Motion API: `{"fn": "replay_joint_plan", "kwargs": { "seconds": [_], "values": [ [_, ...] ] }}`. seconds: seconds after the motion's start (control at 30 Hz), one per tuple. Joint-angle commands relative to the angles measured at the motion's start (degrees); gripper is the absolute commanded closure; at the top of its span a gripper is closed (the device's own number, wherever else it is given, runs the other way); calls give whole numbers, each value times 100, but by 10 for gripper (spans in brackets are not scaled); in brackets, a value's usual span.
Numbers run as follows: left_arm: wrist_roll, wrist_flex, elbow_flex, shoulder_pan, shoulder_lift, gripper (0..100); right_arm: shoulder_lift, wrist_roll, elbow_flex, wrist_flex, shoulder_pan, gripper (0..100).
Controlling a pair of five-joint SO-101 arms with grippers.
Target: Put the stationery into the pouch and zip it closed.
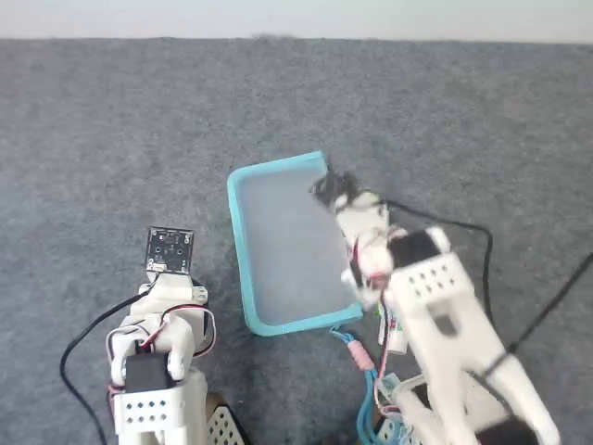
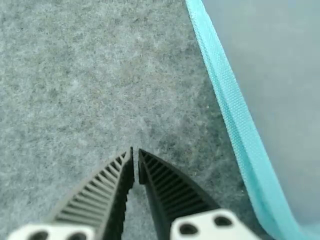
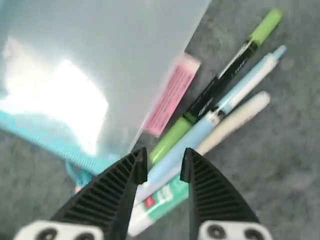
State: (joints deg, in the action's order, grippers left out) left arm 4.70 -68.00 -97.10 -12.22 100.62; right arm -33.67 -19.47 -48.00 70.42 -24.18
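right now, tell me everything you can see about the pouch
The pouch is a flat rectangle with rounded corners: a frosted, see-through plastic panel framed by a teal fabric border. It lies flat on the grey felt-like table and looks empty. Whether its zip is open cannot be told. A pink item lies against one edge, and the right tool hangs open just off that edge.

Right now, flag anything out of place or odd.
Nothing is damaged or spilled. The pens lie bunched outside the pouch, and a pink item lies right at its edge, maybe partly under it.
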Motion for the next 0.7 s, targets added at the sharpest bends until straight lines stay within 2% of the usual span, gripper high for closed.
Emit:
{"fn": "replay_joint_plan", "kwargs": {
  "seconds": [0.0,0.07,0.27,0.53,0.67],
  "values": [
    [44,9,31,0,18,986,-857,9,-633,303,-444,870],
    [44,9,31,0,18,986,-945,-9,-976,259,-778,846],
    [44,9,31,0,18,985,-593,-79,-1099,163,-1095,623],
    [44,9,31,0,18,985,760,-62,-1459,-822,-1112,612],
    [44,9,31,0,18,985,1323,-62,-1389,-998,-1103,612]
  ]
}}
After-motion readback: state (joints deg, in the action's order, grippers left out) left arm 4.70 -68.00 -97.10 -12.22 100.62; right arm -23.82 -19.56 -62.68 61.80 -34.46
